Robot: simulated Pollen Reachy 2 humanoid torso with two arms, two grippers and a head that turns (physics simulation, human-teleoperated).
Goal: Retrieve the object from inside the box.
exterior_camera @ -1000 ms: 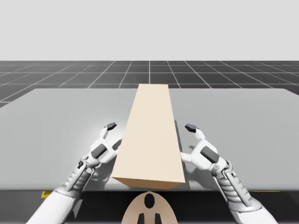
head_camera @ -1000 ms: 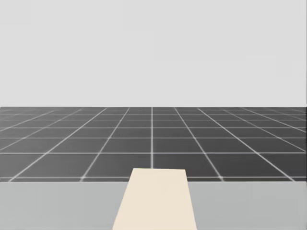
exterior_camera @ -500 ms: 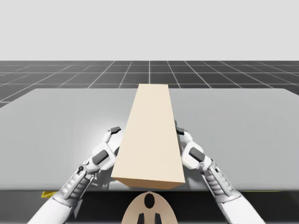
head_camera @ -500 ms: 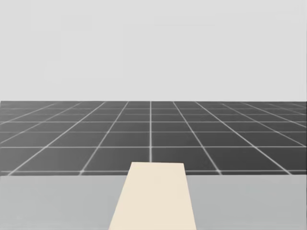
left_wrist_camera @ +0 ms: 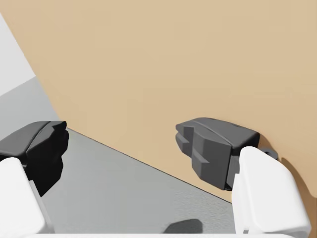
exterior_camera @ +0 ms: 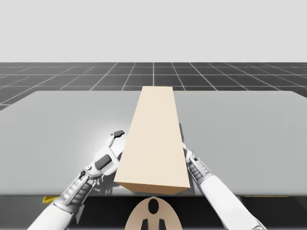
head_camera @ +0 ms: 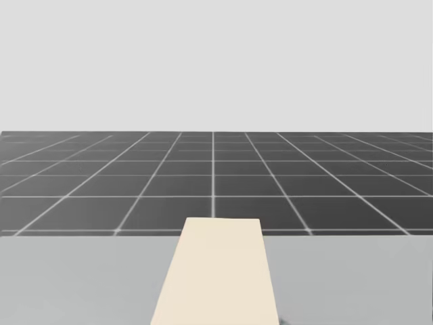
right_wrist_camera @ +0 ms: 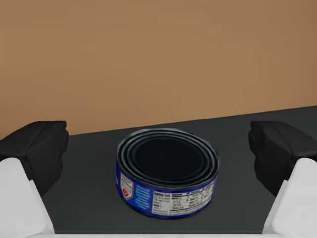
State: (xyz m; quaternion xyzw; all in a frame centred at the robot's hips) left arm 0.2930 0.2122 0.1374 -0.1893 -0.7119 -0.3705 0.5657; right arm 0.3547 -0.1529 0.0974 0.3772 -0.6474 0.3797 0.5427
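Since 1 s ago R arm (exterior_camera: 211,184) has swung in to the right wall of the box (exterior_camera: 153,139), L gripper (exterior_camera: 119,140) has stayed at its left wall, and head has turned down a bit. Counted: 1 tan box, 1 blue can (right_wrist_camera: 168,171), 1 table (exterior_camera: 57,124), 2 grippers. Box is long, running from table's near edge toward its far edge, w/ wide bare table on both sides. L gripper is spread: one finger (left_wrist_camera: 213,148) touches the box wall, the other is apart over the table. R gripper (right_wrist_camera: 158,148) is spread too, w/ the can upright btwn its fingers, a gap each side, neither touching. Can stands on dark floor inside box, tan wall behind it.
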